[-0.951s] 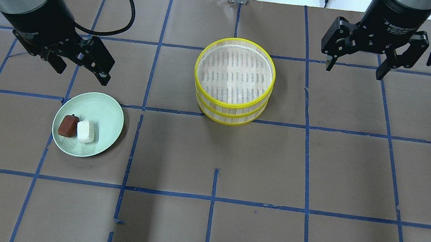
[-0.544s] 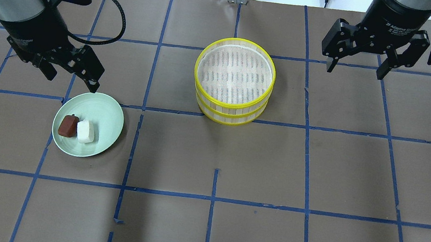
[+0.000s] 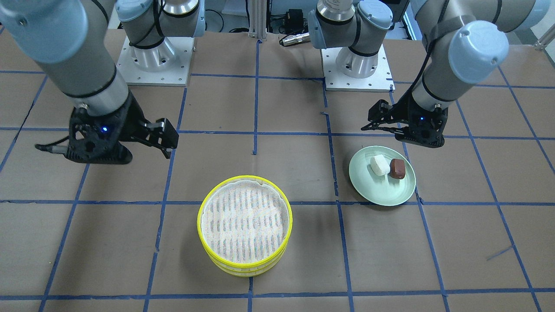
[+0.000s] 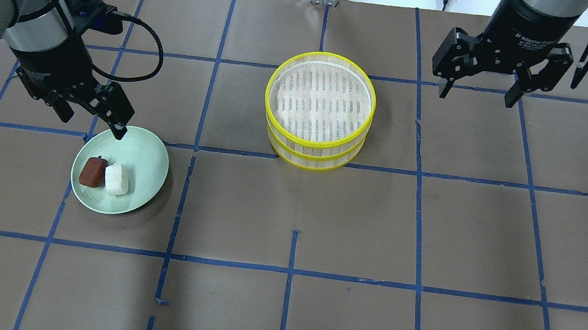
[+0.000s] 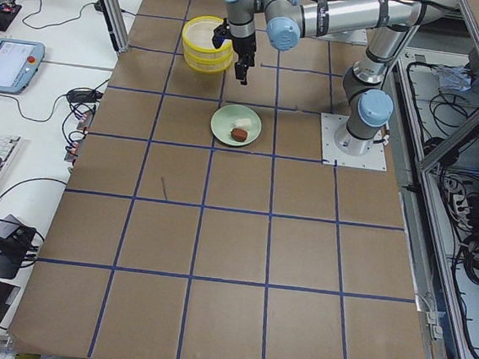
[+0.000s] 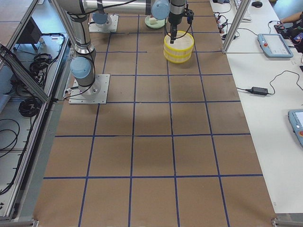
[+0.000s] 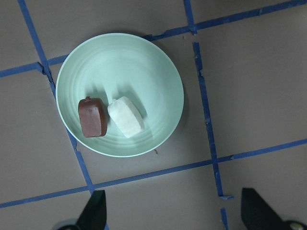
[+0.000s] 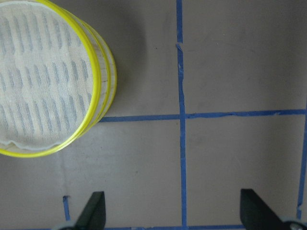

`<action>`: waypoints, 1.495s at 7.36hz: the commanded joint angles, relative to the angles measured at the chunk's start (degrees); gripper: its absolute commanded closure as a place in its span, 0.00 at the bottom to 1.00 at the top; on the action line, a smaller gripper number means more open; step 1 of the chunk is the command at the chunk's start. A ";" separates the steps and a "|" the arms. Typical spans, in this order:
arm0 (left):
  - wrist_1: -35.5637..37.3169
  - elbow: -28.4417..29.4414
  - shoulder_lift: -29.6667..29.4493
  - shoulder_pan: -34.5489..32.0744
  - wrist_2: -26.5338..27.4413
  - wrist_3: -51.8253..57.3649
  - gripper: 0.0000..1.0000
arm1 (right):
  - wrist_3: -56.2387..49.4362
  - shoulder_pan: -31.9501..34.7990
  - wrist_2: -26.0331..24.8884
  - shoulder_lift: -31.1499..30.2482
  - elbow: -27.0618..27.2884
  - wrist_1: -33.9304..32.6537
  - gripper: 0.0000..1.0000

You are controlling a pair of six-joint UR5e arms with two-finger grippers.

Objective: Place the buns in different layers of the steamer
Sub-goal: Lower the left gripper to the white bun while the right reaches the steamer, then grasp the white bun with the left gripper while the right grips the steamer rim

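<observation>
Brown-papered worktop (image 4: 306, 309) holds, left of the stacked yellow-rimmed round steamer (image 4: 311, 148), a pale green plate (image 4: 152, 157) bearing a creamy white bun (image 4: 117, 179) beside a dark reddish-brown bun (image 4: 92, 171), both likely light and soft, best nipped gently across their narrow sides by the spread left pincer (image 4: 92, 122) nearby, while the right pincer (image 4: 477, 96) hangs equally spread.

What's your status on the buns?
Left gripper open high above table. Right gripper open beside steamer. White bun, brown bun side by side on plate; top tray empty. Nothing blocking.

Overhead and front views face each other across the surface (image 4: 435, 240), sharing steamer (image 4: 310, 153) and plate (image 4: 146, 156). Side views look along it; wrist cameras look down, close.
</observation>
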 commanded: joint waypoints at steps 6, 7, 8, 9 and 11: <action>20.07 -10.73 -11.29 3.33 -0.49 -0.05 0.14 | 7.95 4.73 0.67 16.16 -0.94 -17.56 0.10; 20.16 -11.00 -11.65 3.42 -0.31 -0.14 0.25 | 8.13 5.09 0.67 17.12 -1.11 -17.57 0.19; 20.08 -11.44 -11.82 3.42 -0.14 -0.05 0.58 | 8.74 5.26 0.67 17.21 -0.94 -17.57 0.36; 20.16 -12.49 -11.83 3.42 -0.13 -0.05 0.76 | 8.75 5.35 0.76 17.30 -1.03 -17.57 0.56; 23.30 -12.50 -11.65 3.33 -0.48 -0.92 1.00 | 8.75 5.35 0.84 17.04 -0.94 -17.48 0.85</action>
